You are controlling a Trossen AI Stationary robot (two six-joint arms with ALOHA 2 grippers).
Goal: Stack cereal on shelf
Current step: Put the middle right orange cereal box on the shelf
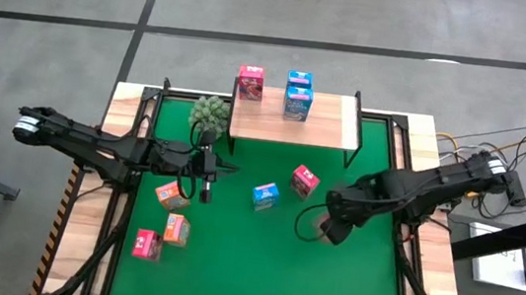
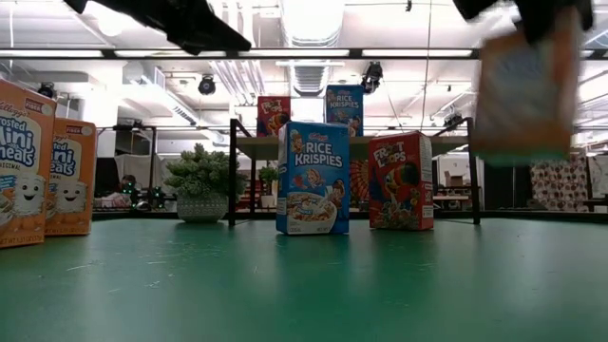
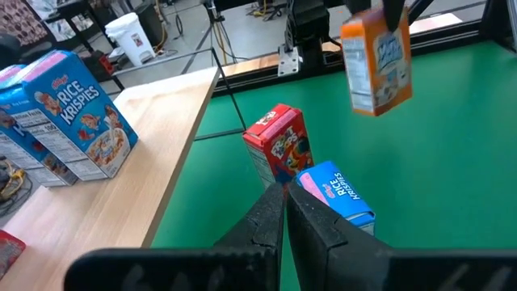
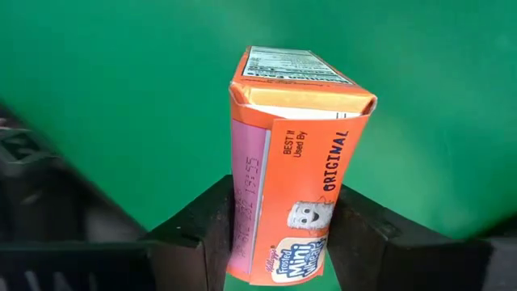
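My right gripper [image 1: 327,224] hangs over the green mat's right half, shut on an orange cereal box [image 4: 295,153], which also shows in the low view [image 2: 527,85] and the left wrist view [image 3: 376,61]. My left gripper [image 1: 226,168] is shut and empty, hovering over the mat in front of the shelf [image 1: 329,135]. The shelf carries a pink-red box [image 1: 251,82] and two blue boxes [image 1: 298,92]. A blue box [image 1: 264,195] and a pink-red box [image 1: 304,181] stand upright on the mat's middle. Two orange boxes [image 1: 174,212] and a pink-red one [image 1: 145,243] rest on the mat's left. My right gripper pinches the orange box between its two fingers [image 4: 206,230], one on each of two opposite faces, at the box's upper end [image 4: 279,242]. The fingers come from above, pointing down. The box is lifted clear of the mat and hangs below them, roughly upright.
A green spiky plant ball [image 1: 210,112] in a pot sits by the shelf's left legs. The shelf board has bare wood on its right half [image 1: 340,122]. Black frame rails [image 1: 408,184] run along the mat's sides. Open mat lies near the front edge [image 1: 258,276].
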